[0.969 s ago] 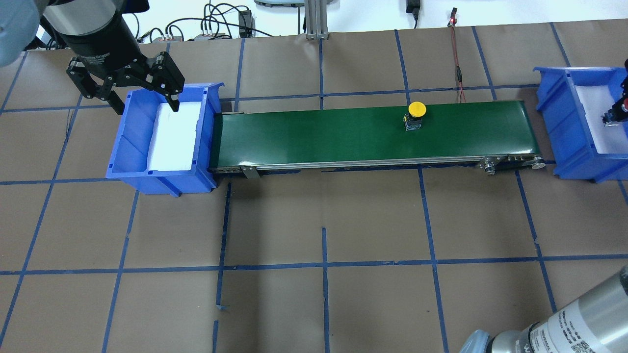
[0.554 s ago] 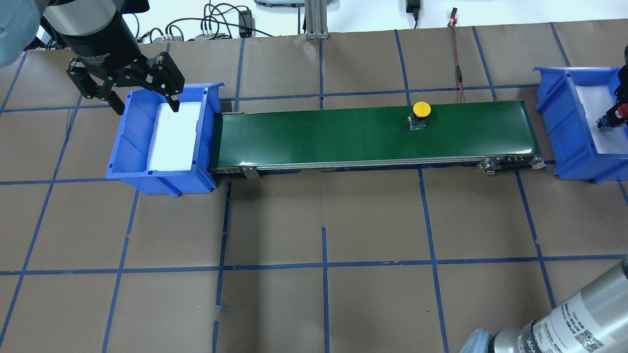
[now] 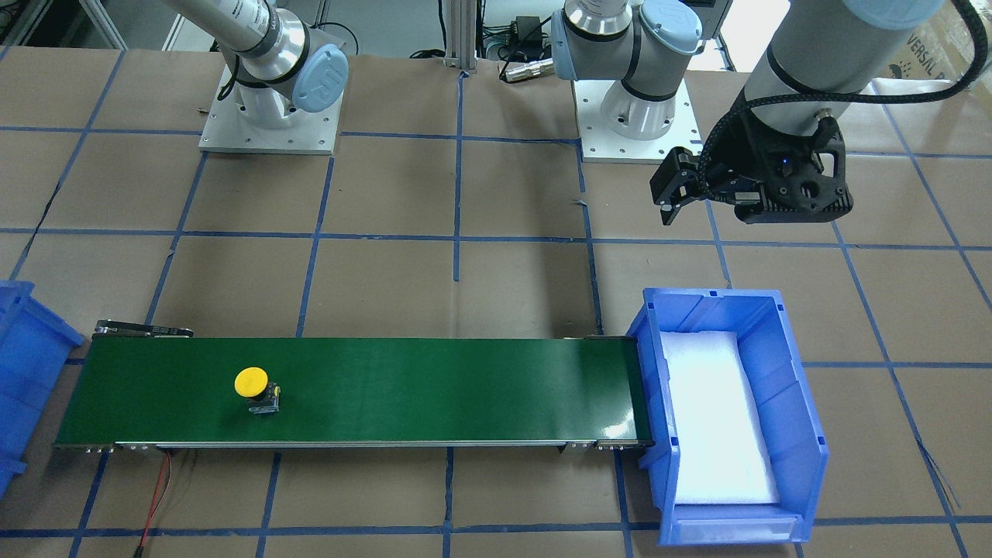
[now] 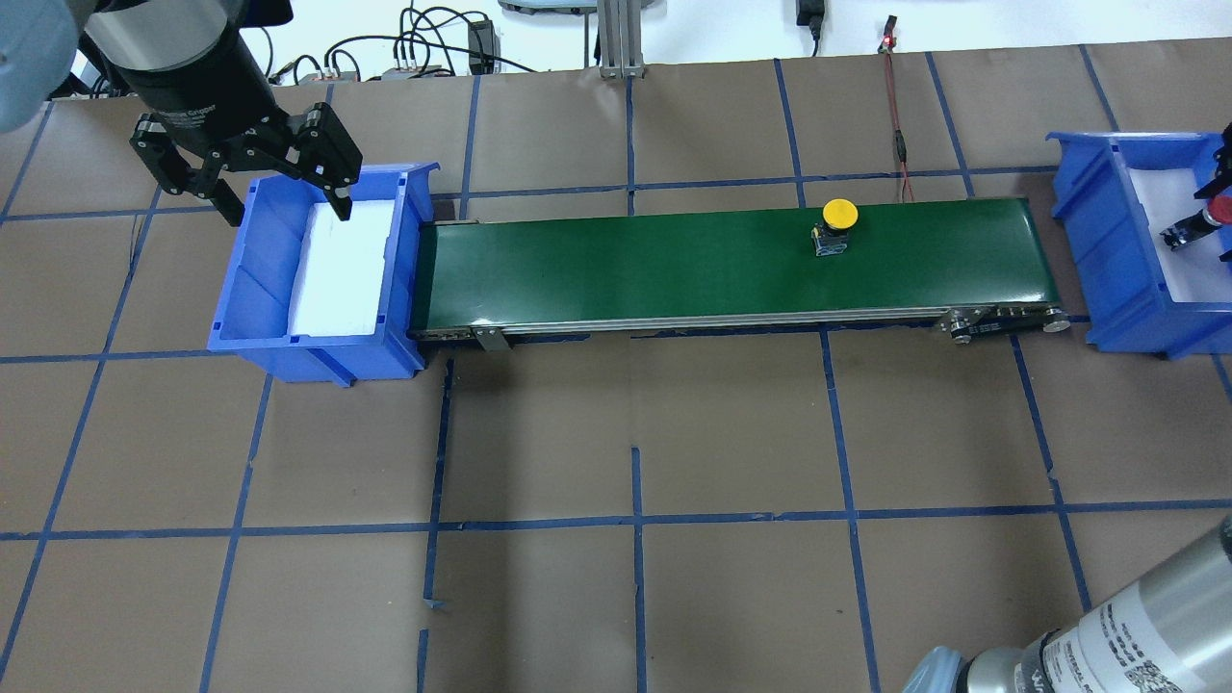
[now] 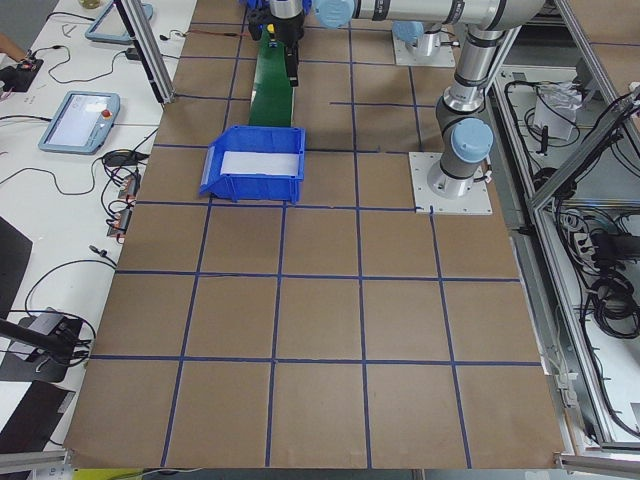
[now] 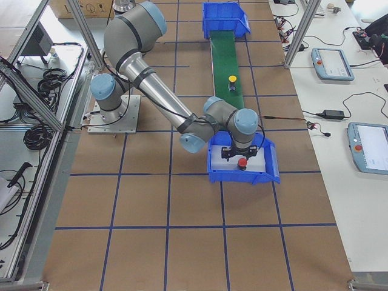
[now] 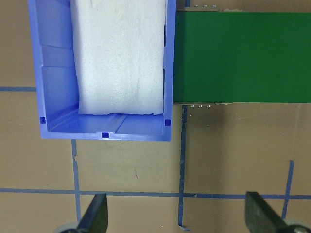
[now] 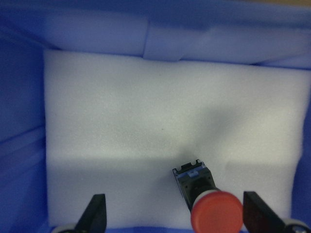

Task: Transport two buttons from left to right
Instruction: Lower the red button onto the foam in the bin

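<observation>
The yellow button (image 4: 837,223) stands upright on the green conveyor belt (image 4: 626,269), right of its middle; it also shows in the front view (image 3: 254,386). The red button (image 8: 214,208) stands upright on the white foam of the right blue bin (image 4: 1097,241). My right gripper (image 8: 177,221) hangs over it, open, with the fingers wide on either side and not touching it. My left gripper (image 4: 245,173) is open and empty above the far edge of the left blue bin (image 4: 318,351). That bin holds only white foam.
The belt runs between the two bins on the taped brown table. A red and black cable (image 4: 900,144) lies behind the belt's right part. The right arm's links (image 6: 182,115) stretch low across the table towards the right bin.
The yellow button has ridden a little to the right on the belt. My right gripper has shifted slightly over the right bin. The left gripper has not moved.
</observation>
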Available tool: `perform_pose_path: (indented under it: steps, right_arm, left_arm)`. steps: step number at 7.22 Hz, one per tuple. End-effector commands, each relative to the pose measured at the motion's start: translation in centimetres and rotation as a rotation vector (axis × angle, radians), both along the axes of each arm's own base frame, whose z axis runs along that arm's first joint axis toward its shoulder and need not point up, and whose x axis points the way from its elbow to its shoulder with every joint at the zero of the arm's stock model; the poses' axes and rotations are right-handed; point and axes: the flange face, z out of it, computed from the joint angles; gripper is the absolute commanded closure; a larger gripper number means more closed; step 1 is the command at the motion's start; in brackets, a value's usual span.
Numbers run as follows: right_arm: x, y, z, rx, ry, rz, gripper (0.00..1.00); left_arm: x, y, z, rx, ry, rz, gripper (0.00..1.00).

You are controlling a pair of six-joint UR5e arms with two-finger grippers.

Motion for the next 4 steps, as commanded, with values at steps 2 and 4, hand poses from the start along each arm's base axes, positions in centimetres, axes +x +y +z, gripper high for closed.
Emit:
perform_pose_path:
  steps: [2,4]
  right_arm:
    - [10.1,-0.9,7.7,0.0,0.007,0.036,0.0]
    - [19.3,-2.4,6.1,0.038,-0.036,-0.009,0.0]
  left_arm:
    - [0.0,0.0,-0.1,0.001,-0.001,-0.001,0.0]
    - [0.0,0.0,-0.1,0.001,-0.001,-0.001,0.0]
